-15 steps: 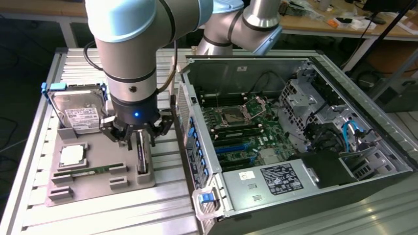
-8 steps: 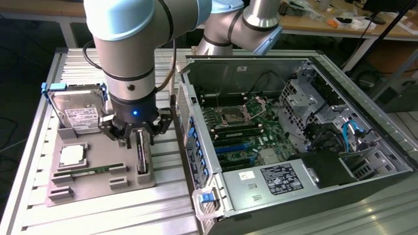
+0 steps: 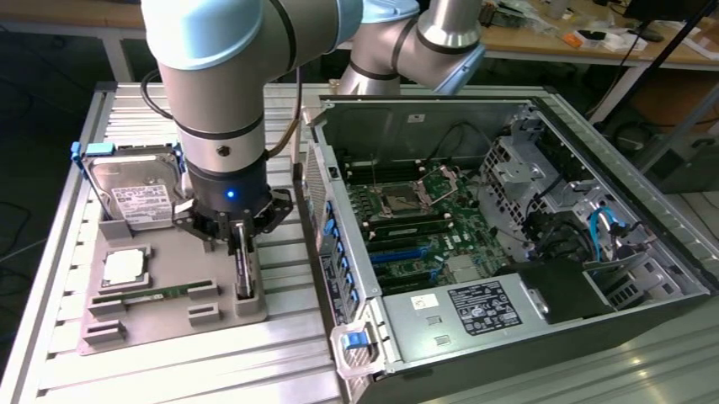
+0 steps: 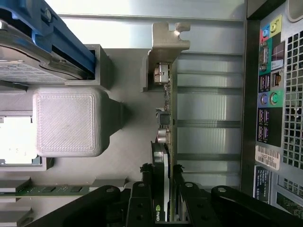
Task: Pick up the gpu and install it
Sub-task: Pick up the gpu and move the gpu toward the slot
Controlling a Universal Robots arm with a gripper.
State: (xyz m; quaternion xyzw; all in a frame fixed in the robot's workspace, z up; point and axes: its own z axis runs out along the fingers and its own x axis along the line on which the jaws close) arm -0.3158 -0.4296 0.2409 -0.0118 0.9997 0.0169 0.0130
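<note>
The gpu (image 3: 242,279) stands on its edge in a slot of the grey holder tray (image 3: 168,324), at the tray's side nearest the computer case. It is a thin dark card (image 4: 166,118) with a beige metal bracket (image 4: 166,43) at its far end. My gripper (image 3: 238,242) reaches straight down over the card. In the wrist view my gripper (image 4: 161,178) has its black fingers (image 4: 143,191) pressed against both faces of the card near its inner end, shut on it. The card still sits in its slot.
The open computer case (image 3: 674,278) lies at the exterior view's right, with its motherboard (image 3: 410,227) and blue expansion slots (image 3: 396,252) exposed. The tray also holds a hard drive in a blue frame (image 3: 133,192), a processor (image 3: 124,268) and a green memory stick (image 3: 151,295).
</note>
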